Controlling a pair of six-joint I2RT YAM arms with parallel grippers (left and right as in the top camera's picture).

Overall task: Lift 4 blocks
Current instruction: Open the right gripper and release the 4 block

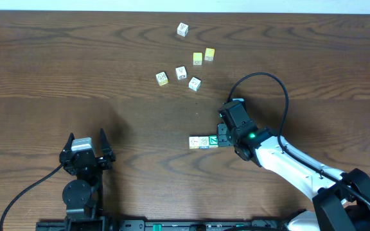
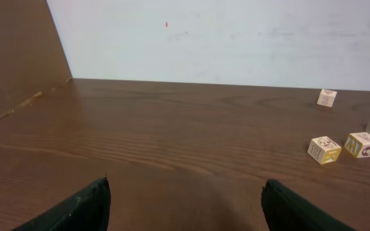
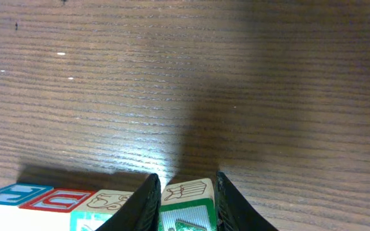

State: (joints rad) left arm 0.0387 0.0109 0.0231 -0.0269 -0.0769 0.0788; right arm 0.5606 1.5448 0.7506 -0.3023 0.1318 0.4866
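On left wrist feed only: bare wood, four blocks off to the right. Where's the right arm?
Observer: Overhead shows the right gripper low at the right end of a row of blocks, near the table's front.
Operator: Gripping anything?
Observer: The right wrist view shows its fingers closing around a green-faced block, not yet lifted.
Operator: Only four loose blocks out there?
Observer: No, overhead shows six loose blocks scattered on the far side, two of them plain yellow.
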